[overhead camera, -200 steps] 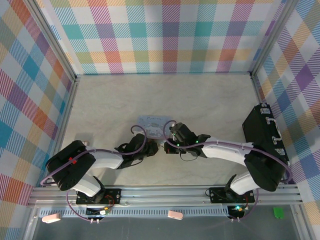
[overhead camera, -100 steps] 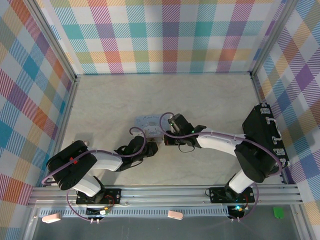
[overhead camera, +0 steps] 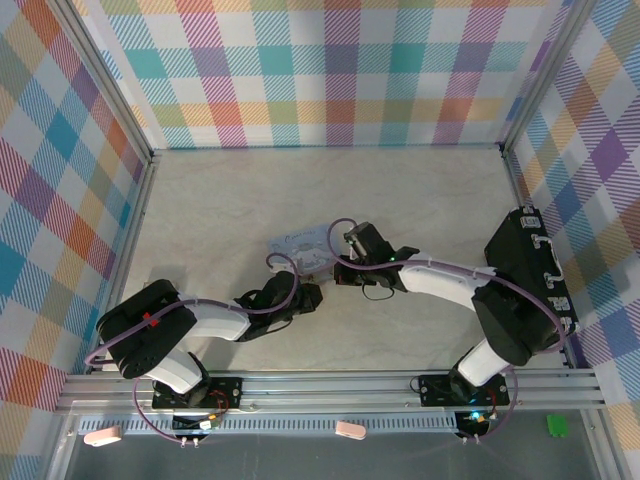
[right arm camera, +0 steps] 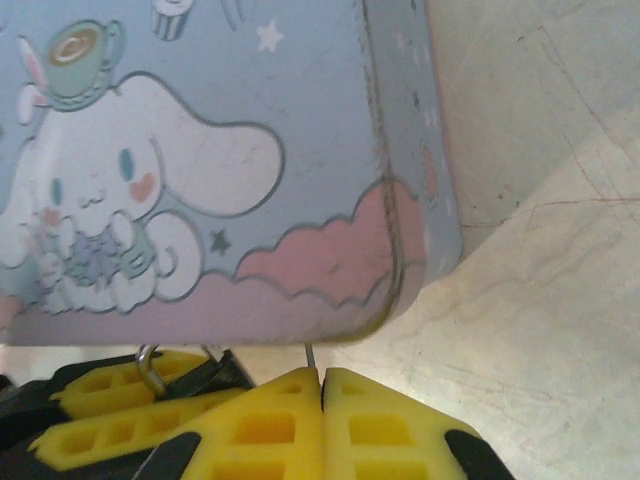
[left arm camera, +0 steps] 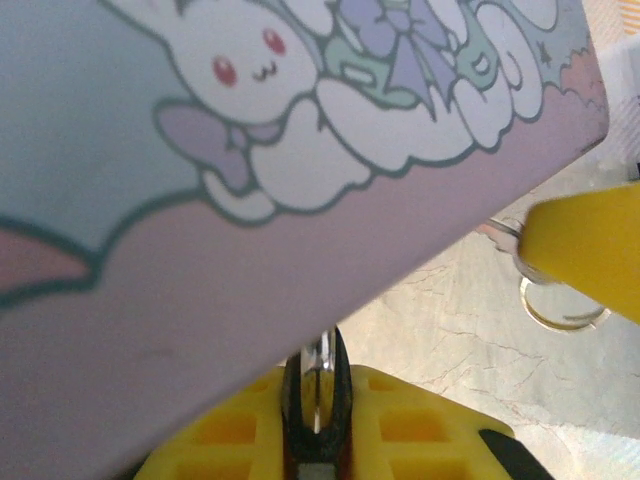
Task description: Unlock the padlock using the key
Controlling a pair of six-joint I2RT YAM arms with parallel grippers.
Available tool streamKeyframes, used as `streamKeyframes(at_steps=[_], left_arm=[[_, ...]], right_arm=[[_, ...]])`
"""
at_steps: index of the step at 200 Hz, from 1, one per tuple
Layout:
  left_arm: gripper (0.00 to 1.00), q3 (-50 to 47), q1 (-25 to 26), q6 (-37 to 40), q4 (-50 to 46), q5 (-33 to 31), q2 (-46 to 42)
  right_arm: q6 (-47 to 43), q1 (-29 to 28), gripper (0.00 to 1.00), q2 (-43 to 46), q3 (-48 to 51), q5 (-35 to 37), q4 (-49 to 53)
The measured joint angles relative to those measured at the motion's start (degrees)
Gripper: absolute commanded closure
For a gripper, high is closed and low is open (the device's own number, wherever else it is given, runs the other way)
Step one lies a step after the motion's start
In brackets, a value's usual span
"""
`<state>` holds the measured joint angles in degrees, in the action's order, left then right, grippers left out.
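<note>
The dark padlock [left arm camera: 316, 405] sits clamped between my left gripper's [left arm camera: 315, 375] yellow fingers, its shiny shackle poking up under the tin's edge. In the right wrist view the padlock [right arm camera: 215, 372] and its shackle hook show at lower left. My right gripper [right arm camera: 322, 375] is shut on the key [right arm camera: 310, 353], of which a thin grey sliver sticks out toward the tin. From above, the left gripper [overhead camera: 305, 292] and right gripper [overhead camera: 340, 268] meet at the tin's near edge.
The pale blue cartoon-printed tin [overhead camera: 300, 244] lies mid-table, right over both grippers, its lid [left arm camera: 250, 150] close above the padlock. A metal key ring [left arm camera: 560, 312] hangs below the right gripper's finger [left arm camera: 590, 250]. Bare marble tabletop [right arm camera: 540, 330] lies to the right.
The right wrist has moved toward the far side of the table. The tin has shifted and turned a little. The left gripper stays at the tin's near edge.
</note>
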<state>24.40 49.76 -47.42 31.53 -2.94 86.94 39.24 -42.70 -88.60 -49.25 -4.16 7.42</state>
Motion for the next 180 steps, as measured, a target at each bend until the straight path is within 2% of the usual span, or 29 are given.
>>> streamKeyframes(at_steps=[36, 93, 142, 180], left_arm=[[0.87, 1.03, 0.0, -2.14, 0.07, 0.24, 0.17], [0.88, 2.43, 0.0, -9.9, -0.22, 0.48, 0.37], [0.9, 3.19, 0.0, -13.79, 3.37, 1.77, 4.33], [0.92, 3.87, 0.02, -14.8, 6.88, 1.84, 6.38]], right_arm=[[6.05, 0.0, 1.0, 6.78, 7.34, -2.67, -4.44], [24.09, 0.0, 1.0, 14.58, 22.97, -6.1, -15.96], [35.1, 0.0, 1.0, 16.85, 30.38, -6.43, -28.33], [38.93, 0.0, 1.0, 16.98, 32.92, -6.45, -34.27]])
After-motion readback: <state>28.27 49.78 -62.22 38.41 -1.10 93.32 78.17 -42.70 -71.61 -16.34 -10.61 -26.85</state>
